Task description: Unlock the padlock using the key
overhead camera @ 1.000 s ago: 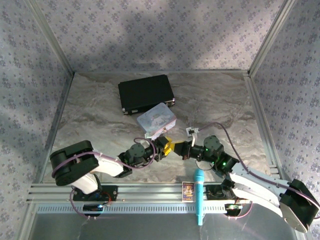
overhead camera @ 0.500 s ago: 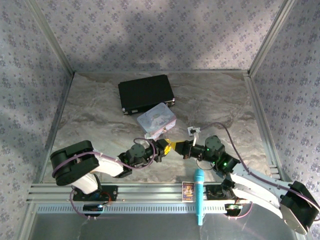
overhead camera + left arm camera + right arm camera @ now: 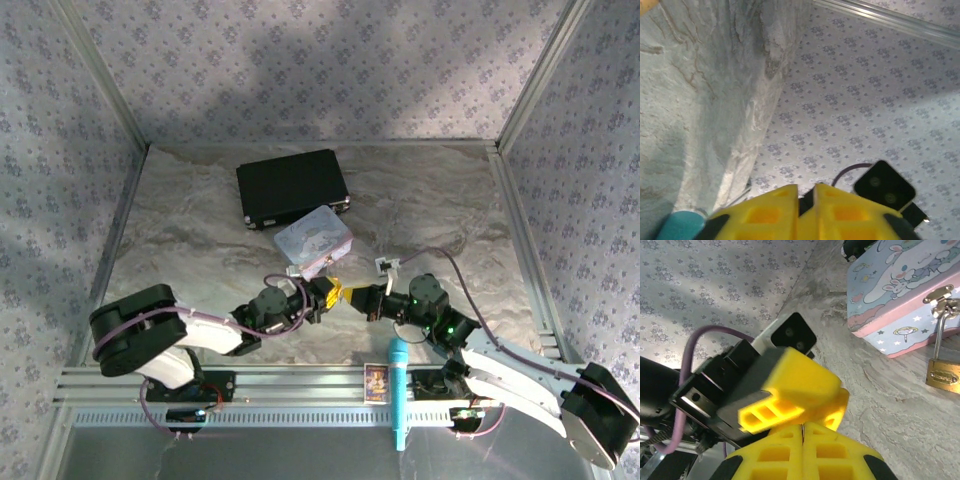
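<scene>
Flowered wallpaper on three sides, and a grey marbled cloth over the table. Toward the far edge, left of the middle, a flat black case. Just nearer than that, at the case's near right corner, a pastel tin printed with a cartoon rabbit. On the near rail, right of centre, a blue microphone lying lengthwise, with a small picture card just to its left.

Between the tin and the near edge, both arms reaching inward. Left gripper and right gripper tip to tip, just off the tin's near side, touching or nearly so.

From the right wrist: the padlock, brass, hooked by its silvery shackle through the tin's clasp, body down against the cloth just beside the tin's wall. Apart from both grippers.

Right gripper: yellow fingers pressed flat together, only a hairline seam between them. Cannot tell whether the key lies in that seam. Left gripper, seen from its own wrist: slightly open, with a narrow gap between the fingers. No telling what, if anything, sits pinched there.
</scene>
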`<state>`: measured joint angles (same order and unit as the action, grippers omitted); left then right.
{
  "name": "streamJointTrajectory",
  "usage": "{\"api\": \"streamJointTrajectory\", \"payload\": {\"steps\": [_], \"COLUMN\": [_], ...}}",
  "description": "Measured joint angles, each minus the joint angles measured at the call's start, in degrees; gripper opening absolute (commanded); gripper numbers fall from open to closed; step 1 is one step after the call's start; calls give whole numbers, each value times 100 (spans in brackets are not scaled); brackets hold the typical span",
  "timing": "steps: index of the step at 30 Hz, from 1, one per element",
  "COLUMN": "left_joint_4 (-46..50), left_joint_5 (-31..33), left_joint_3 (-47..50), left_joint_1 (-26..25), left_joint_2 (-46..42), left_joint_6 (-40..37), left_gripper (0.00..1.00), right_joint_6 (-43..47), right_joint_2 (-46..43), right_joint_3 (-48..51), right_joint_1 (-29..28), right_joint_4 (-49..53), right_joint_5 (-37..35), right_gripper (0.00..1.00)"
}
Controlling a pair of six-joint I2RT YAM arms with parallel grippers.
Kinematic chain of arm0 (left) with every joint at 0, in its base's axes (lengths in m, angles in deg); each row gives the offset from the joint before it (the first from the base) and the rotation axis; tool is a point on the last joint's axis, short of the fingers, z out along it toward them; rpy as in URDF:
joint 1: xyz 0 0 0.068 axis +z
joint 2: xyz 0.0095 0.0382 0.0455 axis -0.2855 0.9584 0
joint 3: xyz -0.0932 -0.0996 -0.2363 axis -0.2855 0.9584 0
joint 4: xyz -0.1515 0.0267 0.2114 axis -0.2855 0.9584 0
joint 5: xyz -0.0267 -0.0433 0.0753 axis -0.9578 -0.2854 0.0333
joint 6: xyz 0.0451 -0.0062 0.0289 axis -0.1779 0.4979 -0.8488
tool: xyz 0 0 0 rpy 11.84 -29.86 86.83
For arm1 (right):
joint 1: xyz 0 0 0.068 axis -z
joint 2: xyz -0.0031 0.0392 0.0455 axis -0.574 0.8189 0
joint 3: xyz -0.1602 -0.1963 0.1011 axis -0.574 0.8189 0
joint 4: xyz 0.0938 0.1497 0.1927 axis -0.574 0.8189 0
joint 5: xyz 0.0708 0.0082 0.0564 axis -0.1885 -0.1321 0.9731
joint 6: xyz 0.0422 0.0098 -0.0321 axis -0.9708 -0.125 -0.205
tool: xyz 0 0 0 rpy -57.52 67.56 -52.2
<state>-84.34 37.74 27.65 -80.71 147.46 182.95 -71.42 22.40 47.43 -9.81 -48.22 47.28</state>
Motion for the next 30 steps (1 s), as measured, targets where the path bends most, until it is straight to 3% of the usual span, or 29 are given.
{"api": "streamJointTrajectory", "payload": {"steps": [3, 9, 21, 30], "left_joint_4": [168, 544, 116, -573], "left_joint_5": [15, 15, -92, 4], "left_joint_3": [13, 20, 20, 105], "left_joint_1": [9, 9, 9, -2], "left_joint_2": [-151, -404, 0, 487], "left_joint_6": [7, 63, 367, 680], "left_gripper": [79, 90, 95, 69], "right_joint_6": [0, 44, 44, 44], "right_joint_2": [-2, 175, 1071, 1412], "right_joint_3": [15, -17, -289, -398], "right_joint_1": [-20, -55, -389, -717], "right_joint_4": [-2, -63, -678, -949], "right_joint_5": [-90, -245, -457, -595], "right_gripper": [0, 0, 0, 0]}}
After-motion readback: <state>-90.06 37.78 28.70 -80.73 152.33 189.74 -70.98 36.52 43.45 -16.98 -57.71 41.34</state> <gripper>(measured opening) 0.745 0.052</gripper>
